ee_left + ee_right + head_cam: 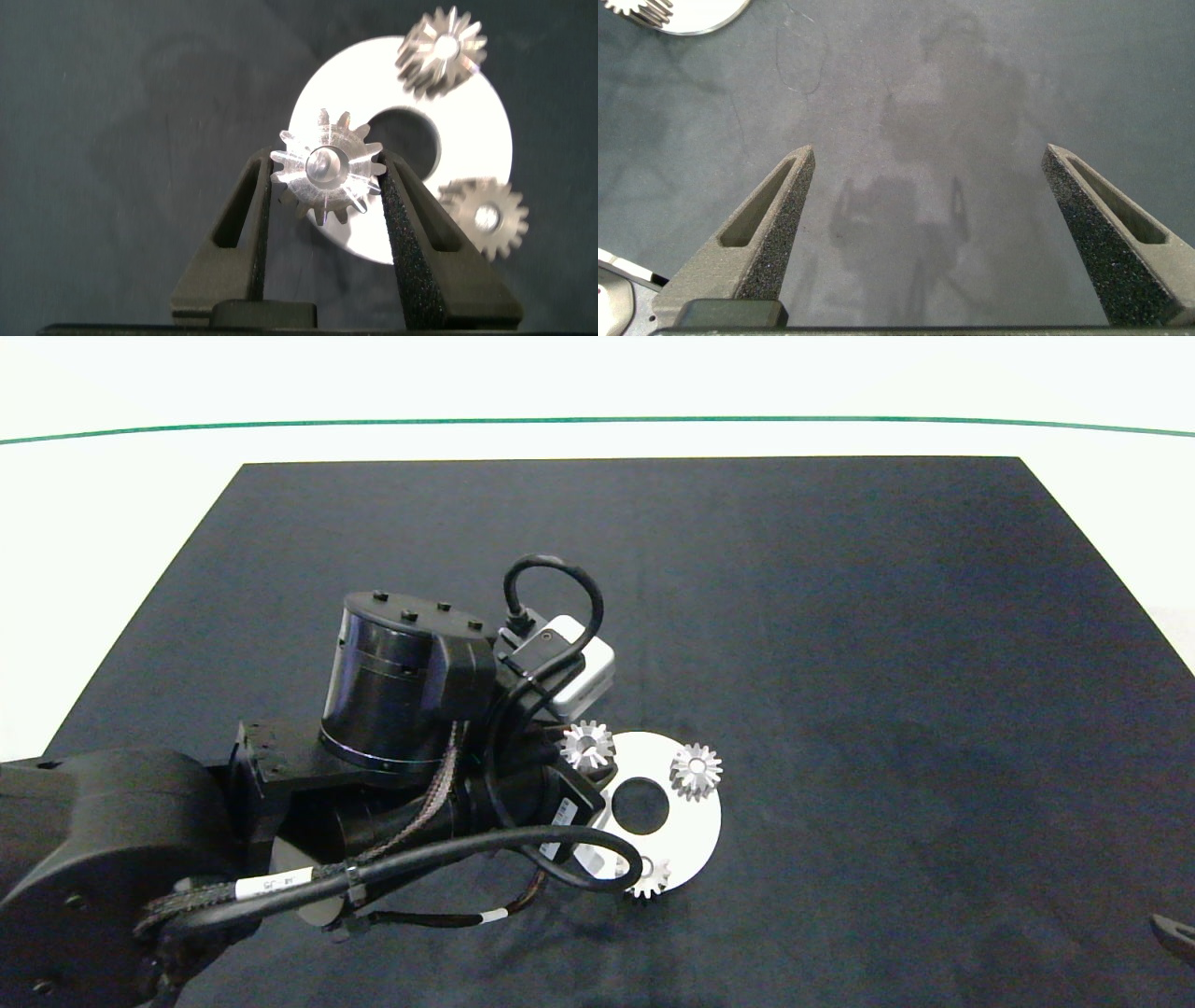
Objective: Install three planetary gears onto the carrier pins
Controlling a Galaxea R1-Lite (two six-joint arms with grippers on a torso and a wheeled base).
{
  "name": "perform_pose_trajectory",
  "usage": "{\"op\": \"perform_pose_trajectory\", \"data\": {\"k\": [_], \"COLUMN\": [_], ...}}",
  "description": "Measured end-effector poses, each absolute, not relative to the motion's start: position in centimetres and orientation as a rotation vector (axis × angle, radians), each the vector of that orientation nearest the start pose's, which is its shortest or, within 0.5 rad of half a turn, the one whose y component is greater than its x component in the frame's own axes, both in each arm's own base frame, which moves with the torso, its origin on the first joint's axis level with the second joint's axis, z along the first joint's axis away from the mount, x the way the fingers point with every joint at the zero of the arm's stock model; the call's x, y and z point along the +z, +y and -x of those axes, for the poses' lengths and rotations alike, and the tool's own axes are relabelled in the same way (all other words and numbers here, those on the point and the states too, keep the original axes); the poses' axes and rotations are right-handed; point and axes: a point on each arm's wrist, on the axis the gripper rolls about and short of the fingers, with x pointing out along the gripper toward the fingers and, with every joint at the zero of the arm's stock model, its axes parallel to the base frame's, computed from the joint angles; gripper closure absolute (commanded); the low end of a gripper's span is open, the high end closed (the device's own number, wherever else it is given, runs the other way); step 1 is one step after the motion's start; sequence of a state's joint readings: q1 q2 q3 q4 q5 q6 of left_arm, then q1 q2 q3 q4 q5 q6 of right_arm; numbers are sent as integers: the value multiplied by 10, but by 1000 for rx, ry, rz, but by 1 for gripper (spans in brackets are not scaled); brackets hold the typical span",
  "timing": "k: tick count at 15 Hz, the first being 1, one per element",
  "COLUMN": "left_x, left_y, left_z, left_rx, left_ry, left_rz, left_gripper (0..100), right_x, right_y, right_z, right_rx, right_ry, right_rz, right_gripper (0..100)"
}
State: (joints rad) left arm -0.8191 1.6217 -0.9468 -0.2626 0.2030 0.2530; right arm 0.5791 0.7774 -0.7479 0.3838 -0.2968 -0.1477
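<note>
The left pincer (327, 182) is closed on the third of the planetary gears (326, 175), the gear caught by its teeth between the two grey fingers (411, 233) and held over the white disc (486, 131)'s rim, on the side nearest the left arm (140, 840). For the step to be done well, the gear's centre hole is judged to need lining up squarely over the last free pin, kept level, and lowered straight before any release; a tilted gear would likely jam on the peg. That pin cannot be made out, hidden under the held gear. The other two gears (442, 51) (486, 217) are seen already seated on the disc, well apart around its large centre hole (406, 140), each on one of the carrier pins, with a pin end visible in the bore. The disc lies on the dark worktop (840, 616). Far from the disc, at the worktop's edge, the right pincer (924, 187) is kept wide open and empty, touching nothing.
</note>
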Motion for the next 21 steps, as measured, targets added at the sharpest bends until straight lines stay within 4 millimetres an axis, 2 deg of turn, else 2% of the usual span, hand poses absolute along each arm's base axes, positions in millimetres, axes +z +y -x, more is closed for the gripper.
{"op": "perform_pose_trajectory", "data": {"k": [6, 21], "left_x": [200, 197], "left_y": [-218, -212], "left_z": [-209, -219], "left_rx": [-658, -622], "left_ry": [311, 324], "left_rz": [-461, -467], "left_gripper": [100, 100], "right_x": [241, 242], "right_y": [24, 21], "right_z": [-49, -44], "right_rx": [306, 305], "right_ry": [349, 326], "right_rz": [321, 317], "right_gripper": [0, 0]}}
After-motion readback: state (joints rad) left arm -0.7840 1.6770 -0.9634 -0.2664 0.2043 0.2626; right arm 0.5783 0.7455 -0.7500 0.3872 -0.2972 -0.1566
